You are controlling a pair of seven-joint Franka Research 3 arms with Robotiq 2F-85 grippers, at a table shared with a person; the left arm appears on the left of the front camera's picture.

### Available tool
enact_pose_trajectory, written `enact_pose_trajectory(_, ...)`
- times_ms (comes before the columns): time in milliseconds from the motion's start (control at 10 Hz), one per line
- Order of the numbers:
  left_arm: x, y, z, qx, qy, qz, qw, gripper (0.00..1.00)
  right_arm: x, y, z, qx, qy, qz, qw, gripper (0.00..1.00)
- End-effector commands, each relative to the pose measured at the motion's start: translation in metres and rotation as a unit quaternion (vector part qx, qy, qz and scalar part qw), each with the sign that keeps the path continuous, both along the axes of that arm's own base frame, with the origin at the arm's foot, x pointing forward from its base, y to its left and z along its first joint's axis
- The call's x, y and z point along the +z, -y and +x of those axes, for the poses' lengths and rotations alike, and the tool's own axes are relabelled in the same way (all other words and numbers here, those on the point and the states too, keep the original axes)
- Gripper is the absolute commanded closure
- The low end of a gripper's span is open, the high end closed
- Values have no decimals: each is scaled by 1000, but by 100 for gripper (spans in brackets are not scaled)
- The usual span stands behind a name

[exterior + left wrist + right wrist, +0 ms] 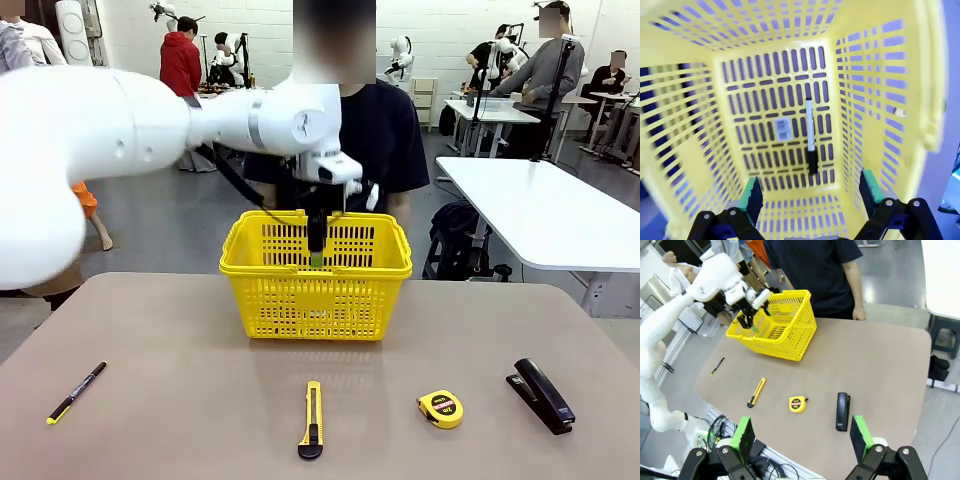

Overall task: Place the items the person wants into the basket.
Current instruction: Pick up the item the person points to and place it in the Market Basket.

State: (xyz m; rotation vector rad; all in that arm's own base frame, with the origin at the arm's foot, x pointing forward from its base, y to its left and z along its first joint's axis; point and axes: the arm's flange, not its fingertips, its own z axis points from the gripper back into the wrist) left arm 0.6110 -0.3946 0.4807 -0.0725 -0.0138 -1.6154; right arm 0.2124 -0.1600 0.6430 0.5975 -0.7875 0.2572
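The left tool hangs spread and empty in the mouth of the basket, over the marker lying flat on its floor. Lattice walls hem it, so straight up looks the free way out. Rightward, tape measure and stapler wait on open worktop near its front edge, the right tool spread high above them.

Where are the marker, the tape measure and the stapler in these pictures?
marker [810, 131]: left wrist view, on its white barrel.
tape measure [441, 408]: front view, middle of its round yellow-and-black case.
stapler [543, 395]: front view, middle of its black top arm.
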Motion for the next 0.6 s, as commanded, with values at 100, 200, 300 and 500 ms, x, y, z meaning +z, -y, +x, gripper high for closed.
enact_pose_trajectory(100, 71, -69, -105, 36, 86, -26, 995, 0, -1, 0, 0, 9, 4, 3, 1000, 0)
enact_pose_trajectory(200, 82, -98, -137, 65, 107, -33, 992, 0, -1, 0, 0, 9, 4, 3, 1000, 0)
enact_pose_trajectory(300, 89, -128, -169, 113, 129, -45, 984, 0, -1, 0, 0, 9, 4, 3, 1000, 0)
enact_pose_trajectory(500, 95, -172, -222, 190, 169, -78, 964, 0, -1, 0, 0, 9, 4, 3, 1000, 0)
